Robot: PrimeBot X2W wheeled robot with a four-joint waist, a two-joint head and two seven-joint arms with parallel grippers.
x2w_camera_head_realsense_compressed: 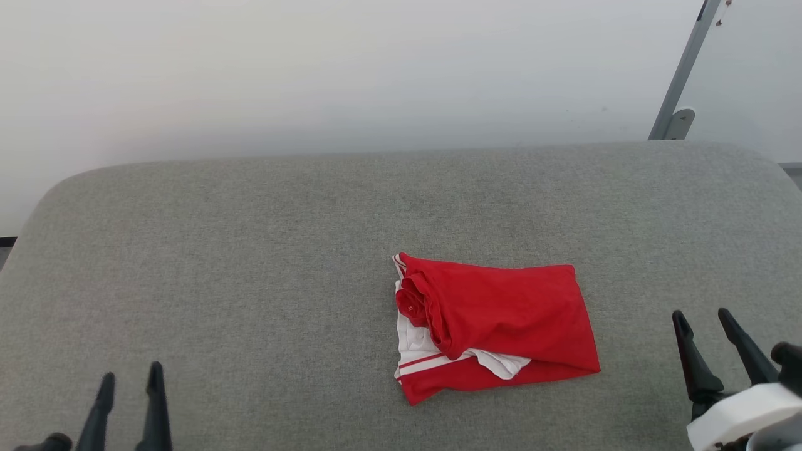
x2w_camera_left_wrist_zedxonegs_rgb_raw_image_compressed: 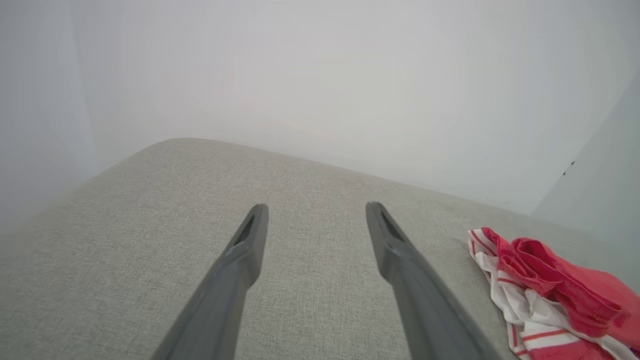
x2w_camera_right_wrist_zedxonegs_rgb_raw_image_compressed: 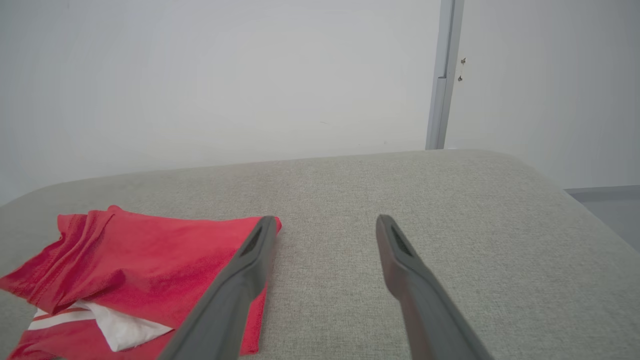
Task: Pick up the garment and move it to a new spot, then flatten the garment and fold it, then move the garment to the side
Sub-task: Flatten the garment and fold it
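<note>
The garment [x2w_camera_head_realsense_compressed: 501, 322] is a crumpled bundle on the grey cushion [x2w_camera_head_realsense_compressed: 250, 250], around 4 o'clock from the head view's middle — left gripper [x2w_camera_head_realsense_compressed: 131, 371] (off at its 8 o'clock) and right gripper [x2w_camera_head_realsense_compressed: 700, 313] (near, 3 o'clock) both gape wide, holding nothing. Looks light and floppy, so I'd pinch the loose red corner at its 3 o'clock, not the rolled lump at 9. Layers are tucked under — can't tell sleeve from hem.
</note>
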